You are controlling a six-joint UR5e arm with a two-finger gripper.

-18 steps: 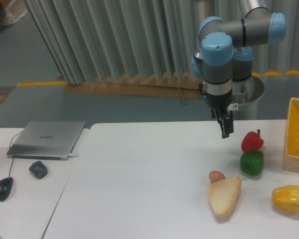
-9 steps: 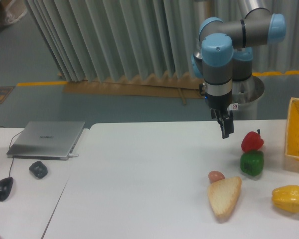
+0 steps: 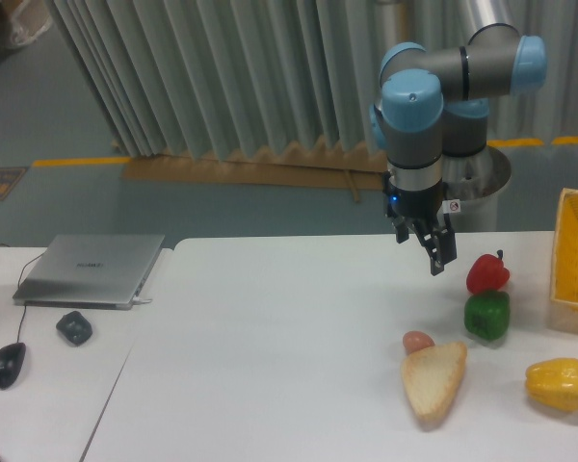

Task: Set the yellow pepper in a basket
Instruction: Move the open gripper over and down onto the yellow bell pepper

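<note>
My gripper (image 3: pixel 437 258) hangs empty, its opening unclear. The pepper (image 3: pixel 557 383) lies at four o'clock, basket (image 3: pixel 577 260) at three.

We are looking at a robotics lab or workshop: an industrial arm (image 3: pixel 433 87) is standing on a metal pedestal (image 3: pixel 482 188) behind white tables (image 3: pixel 270 327), a laptop (image 3: pixel 91 269) and mouse (image 3: pixel 7 364) are lying to one side, and a grey folding screen (image 3: pixel 222 77) is closing off a painted concrete floor (image 3: pixel 39 115) marked with a yellow line (image 3: pixel 72 162)

Glossy yellow pepper (image 3: pixel 556 383), lattice-plastic basket (image 3: pixel 575 260)
</note>
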